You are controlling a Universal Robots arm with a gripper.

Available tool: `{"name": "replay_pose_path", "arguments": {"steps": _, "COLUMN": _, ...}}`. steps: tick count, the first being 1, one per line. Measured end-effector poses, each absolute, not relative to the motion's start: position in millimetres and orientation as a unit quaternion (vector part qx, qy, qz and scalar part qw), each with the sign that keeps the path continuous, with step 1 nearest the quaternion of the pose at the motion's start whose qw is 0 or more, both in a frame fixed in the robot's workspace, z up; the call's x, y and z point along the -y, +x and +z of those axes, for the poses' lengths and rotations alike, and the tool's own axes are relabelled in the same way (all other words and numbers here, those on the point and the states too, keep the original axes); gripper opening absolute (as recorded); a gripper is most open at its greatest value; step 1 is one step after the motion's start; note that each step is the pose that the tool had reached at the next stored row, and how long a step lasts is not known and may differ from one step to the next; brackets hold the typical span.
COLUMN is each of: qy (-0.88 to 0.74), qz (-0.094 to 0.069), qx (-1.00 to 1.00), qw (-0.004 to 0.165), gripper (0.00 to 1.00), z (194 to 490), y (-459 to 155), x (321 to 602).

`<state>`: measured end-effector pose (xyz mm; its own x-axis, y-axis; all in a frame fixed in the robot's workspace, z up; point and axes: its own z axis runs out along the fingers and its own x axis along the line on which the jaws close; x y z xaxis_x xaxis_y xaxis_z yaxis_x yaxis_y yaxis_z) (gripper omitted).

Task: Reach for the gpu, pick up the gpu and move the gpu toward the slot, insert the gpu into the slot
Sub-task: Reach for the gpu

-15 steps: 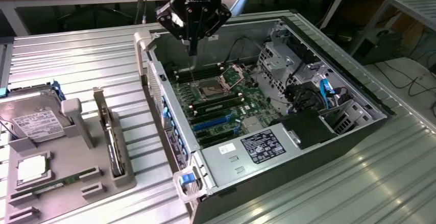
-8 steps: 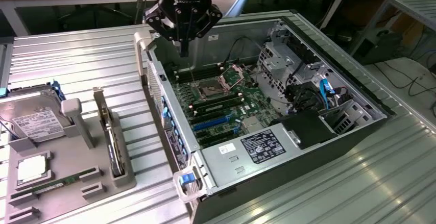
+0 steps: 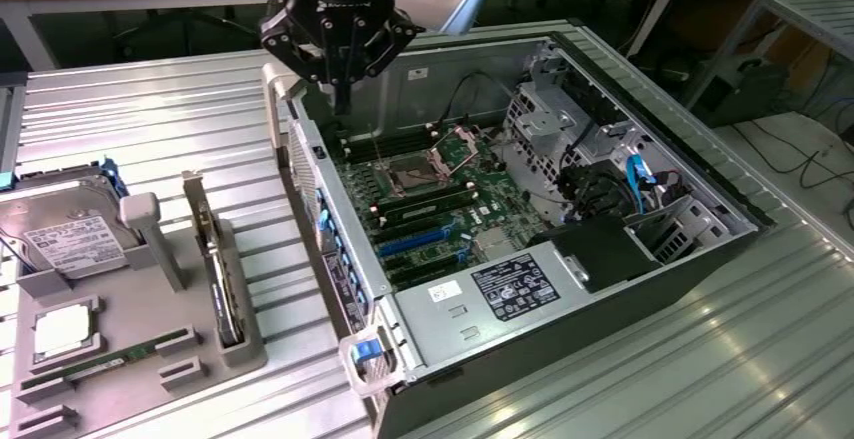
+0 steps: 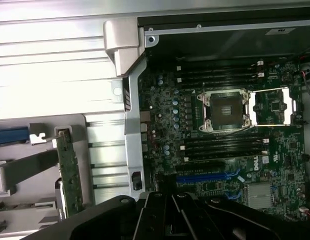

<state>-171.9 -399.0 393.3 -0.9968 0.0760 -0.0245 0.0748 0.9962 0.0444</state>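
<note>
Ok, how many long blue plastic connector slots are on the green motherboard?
2. One long blue plastic slot lies beside the black memory slots; the second blue slot runs parallel, one row further from them, partly hidden behind the black gripper. More may be hidden.

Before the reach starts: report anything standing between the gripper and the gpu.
Nothing visible blocks a path from above. The gripper, shut, hangs over the open case's corner; the gpu stands upright in its grey holder outside, on the exterior view's left. Only the case wall lies between, seemingly below the gripper.
</note>
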Motion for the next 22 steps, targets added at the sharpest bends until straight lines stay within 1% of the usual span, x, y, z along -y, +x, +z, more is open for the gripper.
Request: {"name": "replay_pose_path", "arguments": {"steps": 22, "qy": 0.038, "qz": 0.022, "qx": -0.999, "qw": 0.013, "gripper": 0.11, "z": 393.3, "y": -221.2, "x": 398.9}}
